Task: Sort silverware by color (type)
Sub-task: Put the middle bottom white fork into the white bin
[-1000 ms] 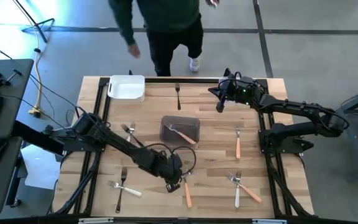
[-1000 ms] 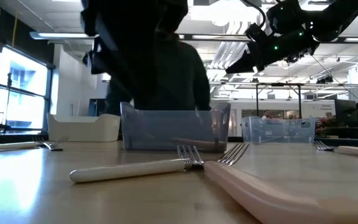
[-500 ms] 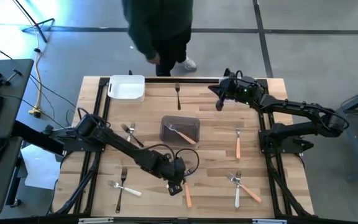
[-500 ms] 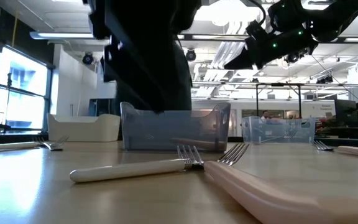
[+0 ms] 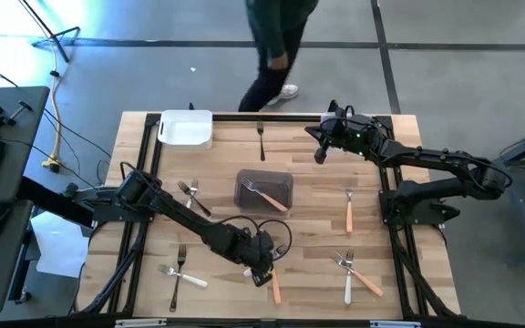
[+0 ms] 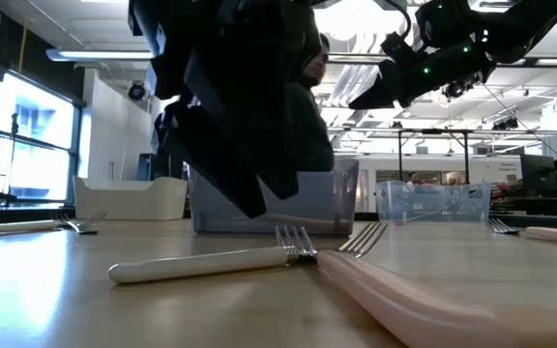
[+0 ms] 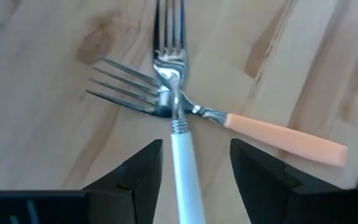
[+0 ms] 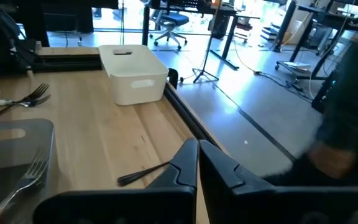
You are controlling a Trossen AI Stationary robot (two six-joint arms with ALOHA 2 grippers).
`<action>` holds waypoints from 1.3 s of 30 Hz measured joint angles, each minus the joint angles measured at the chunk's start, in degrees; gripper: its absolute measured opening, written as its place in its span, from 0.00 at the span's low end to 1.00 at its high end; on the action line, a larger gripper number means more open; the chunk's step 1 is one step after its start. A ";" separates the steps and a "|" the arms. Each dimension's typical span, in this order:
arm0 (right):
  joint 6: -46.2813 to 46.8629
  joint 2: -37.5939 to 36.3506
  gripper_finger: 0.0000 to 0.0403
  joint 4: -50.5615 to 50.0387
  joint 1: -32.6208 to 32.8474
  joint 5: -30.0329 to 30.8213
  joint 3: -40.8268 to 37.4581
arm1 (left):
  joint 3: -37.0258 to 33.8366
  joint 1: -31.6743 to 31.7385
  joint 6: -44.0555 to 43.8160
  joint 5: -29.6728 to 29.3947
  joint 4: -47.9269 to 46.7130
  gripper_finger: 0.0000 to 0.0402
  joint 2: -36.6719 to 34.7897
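Observation:
Near the table's front middle, a white-handled fork [image 7: 180, 155] lies across an orange-handled fork [image 7: 278, 134], their necks crossing on the wood. My left gripper [image 7: 194, 160] hangs low over them, slanting down and open. One finger stands on each side of the white handle without touching it. In the high view the gripper [image 5: 261, 271] covers the crossing, and the orange handle [image 5: 275, 288] and a bit of the white one show. My right gripper [image 5: 319, 153] is shut and empty, raised over the far right of the table [image 8: 197, 155].
A white tub [image 5: 186, 128] stands at the far left. A dark clear tub [image 5: 263, 189] at mid-table holds an orange fork. Loose forks lie around: a black one [image 5: 261, 141], others [image 5: 192, 194] [image 5: 180, 273] [image 5: 349, 211] [image 5: 354, 273]. A person [image 5: 276, 46] walks beyond the far edge.
My left gripper has sunk toward the crossed forks and shifted a little toward the table's near edge; in the low view its arm now looms lower. The person beyond the far edge has walked toward the right.

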 joint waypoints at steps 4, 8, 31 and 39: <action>-0.10 0.00 0.00 0.03 -0.04 0.14 0.00 | 0.04 -0.02 -0.45 -0.04 -0.08 0.45 0.44; -0.75 0.00 0.00 0.03 -0.04 0.14 0.00 | 0.15 -0.31 -0.94 0.36 -0.06 0.45 2.30; -0.06 0.02 0.00 -1.67 -0.04 0.07 0.00 | 4.59 -1.99 5.21 -3.18 -9.43 0.34 6.32; -0.67 0.02 0.00 -1.68 -0.04 0.07 0.00 | 4.57 -1.99 6.49 -3.10 -15.35 0.12 6.09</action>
